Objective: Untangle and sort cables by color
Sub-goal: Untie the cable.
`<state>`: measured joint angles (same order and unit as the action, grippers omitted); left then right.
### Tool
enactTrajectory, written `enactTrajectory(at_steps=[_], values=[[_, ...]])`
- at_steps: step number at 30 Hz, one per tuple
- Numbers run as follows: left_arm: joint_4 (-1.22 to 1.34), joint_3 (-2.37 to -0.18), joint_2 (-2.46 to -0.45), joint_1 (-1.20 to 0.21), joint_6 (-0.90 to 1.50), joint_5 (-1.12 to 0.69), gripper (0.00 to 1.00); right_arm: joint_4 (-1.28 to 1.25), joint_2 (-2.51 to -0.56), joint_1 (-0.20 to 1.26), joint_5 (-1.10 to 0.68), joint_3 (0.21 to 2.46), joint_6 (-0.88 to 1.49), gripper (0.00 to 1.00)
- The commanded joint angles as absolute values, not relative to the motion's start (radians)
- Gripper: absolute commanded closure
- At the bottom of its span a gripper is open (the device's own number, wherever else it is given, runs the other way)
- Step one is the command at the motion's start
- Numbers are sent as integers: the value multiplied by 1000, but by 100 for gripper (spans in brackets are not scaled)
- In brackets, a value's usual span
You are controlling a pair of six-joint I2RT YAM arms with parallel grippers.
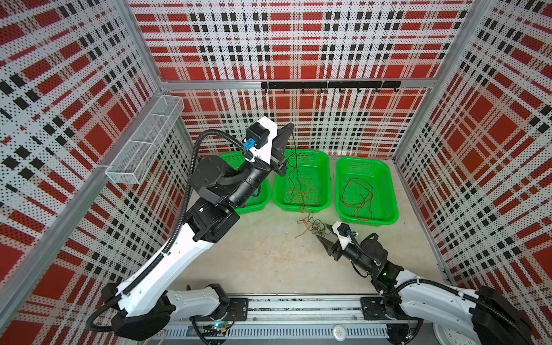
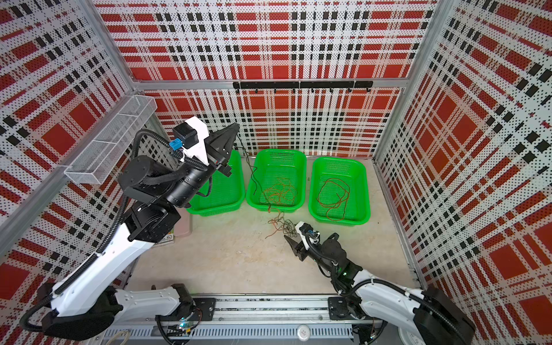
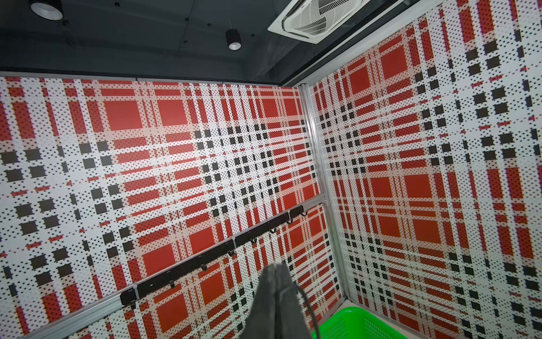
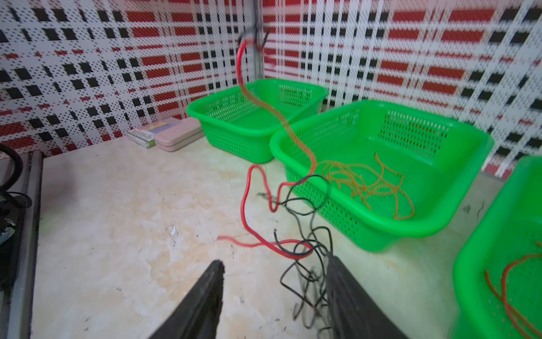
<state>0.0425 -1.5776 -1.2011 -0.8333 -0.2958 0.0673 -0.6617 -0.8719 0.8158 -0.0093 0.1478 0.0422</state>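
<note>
Cables (image 4: pixel 306 278) lie between the parted right jaws.

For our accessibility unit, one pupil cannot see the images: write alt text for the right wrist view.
The open right tool points at tangled black cables crossed with a red cable hanging above a pale tabletop. Behind, a green basket holds orange cables.
</note>
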Motion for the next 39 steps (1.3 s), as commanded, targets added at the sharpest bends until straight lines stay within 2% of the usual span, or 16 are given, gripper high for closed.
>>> enactTrajectory(at_steps=[1, 4, 11, 14, 19, 23, 24, 27, 30, 33, 34, 39], values=[[71, -1564, -1204, -853, -281, 45, 100, -703, -868, 824, -20, 180, -11, 35], [72, -1564, -1204, -866, -287, 51, 100, -747, -935, 824, -71, 229, -29, 32], [75, -1548, -1183, -895, -299, 87, 100, -879, -1163, 853, -331, 358, 6, 27], [74, -1546, -1178, -927, -316, 114, 100, -931, -1254, 874, -373, 392, 39, 26], [70, -1548, -1177, -976, -341, 154, 100, -1025, -1389, 909, -395, 436, 92, 25], [70, -1557, -1180, -1010, -354, 175, 100, -1074, -1469, 922, -320, 457, 125, 27], [71, -1560, -1182, -1017, -358, 180, 100, -1110, -1482, 922, -313, 452, 139, 30], [67, -1567, -1185, -1036, -371, 196, 100, -1158, -1510, 921, -307, 445, 153, 47], [63, -1573, -1185, -1038, -378, 211, 100, -1119, -1500, 922, -252, 427, 141, 78], [53, -1588, -1187, -1039, -390, 225, 100, -1160, -1465, 919, -182, 359, 132, 96], [50, -1594, -1187, -1036, -394, 232, 100, -1157, -1451, 915, -161, 337, 126, 100], [43, -1634, -1189, -1008, -408, 226, 100, -1012, -1402, 892, -66, 293, 120, 100]])
